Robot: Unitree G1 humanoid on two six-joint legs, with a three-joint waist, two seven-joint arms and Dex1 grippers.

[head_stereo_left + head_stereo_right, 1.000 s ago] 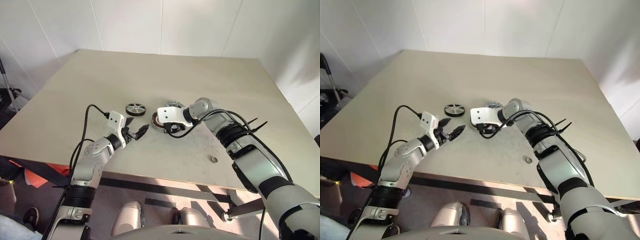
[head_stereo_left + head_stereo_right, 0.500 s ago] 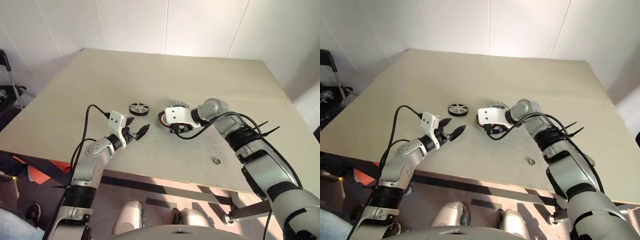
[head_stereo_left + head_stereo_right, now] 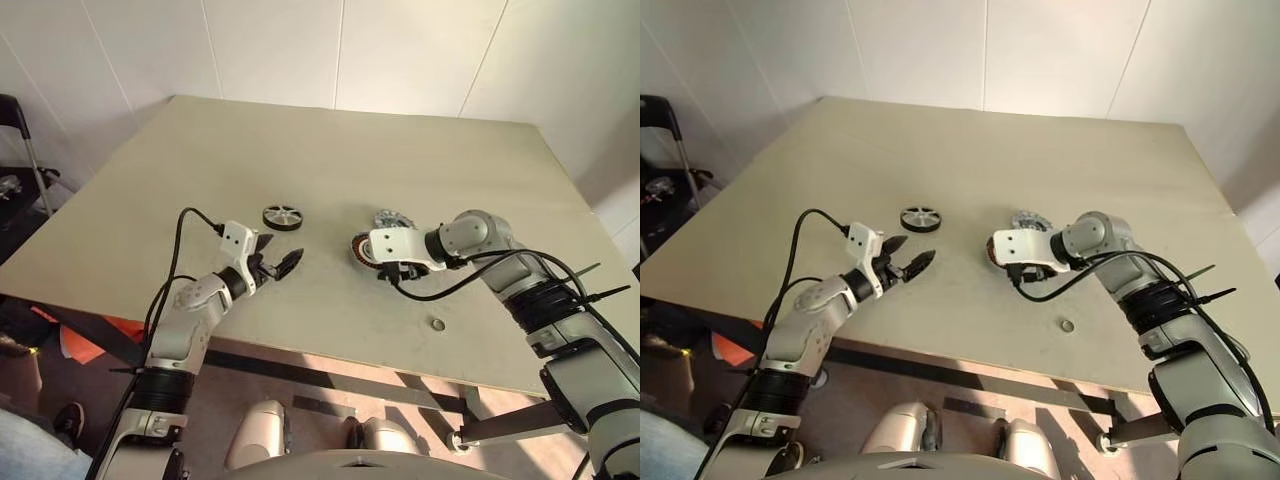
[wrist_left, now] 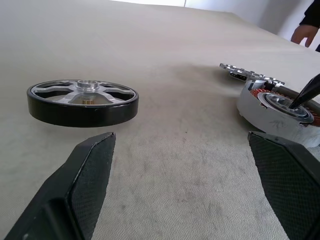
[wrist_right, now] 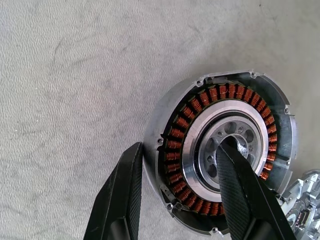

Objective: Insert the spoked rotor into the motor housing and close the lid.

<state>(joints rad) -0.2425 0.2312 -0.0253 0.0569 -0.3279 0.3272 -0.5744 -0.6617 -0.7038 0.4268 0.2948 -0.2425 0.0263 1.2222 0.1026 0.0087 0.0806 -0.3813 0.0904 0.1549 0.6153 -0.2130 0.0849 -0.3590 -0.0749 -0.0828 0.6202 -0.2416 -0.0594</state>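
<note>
Copper-coloured windings ring the inside of the motor housing (image 5: 225, 160), which lies flat on the beige table (image 3: 300, 150) toward its near right part. The right gripper (image 5: 180, 195) straddles the housing's wall: one black finger sits outside the silver rim, the other reaches down into the hollow centre, so the jaws are clamped on that side of the housing. Just behind the housing, at its far edge, lies the lid (image 3: 394, 219), a grey ribbed disc partly hidden by the gripper and housing. The spoked rotor (image 3: 283, 217), black-rimmed with silver spokes and hub, rests flat on the table well to the left of the housing, touching nothing. Near it, on its front side, the left gripper (image 3: 272, 266) hovers with its two fingers spread wide apart and empty, pointing across toward the housing. A small metal washer (image 3: 439, 324) lies alone closer to the table's front edge.
</note>
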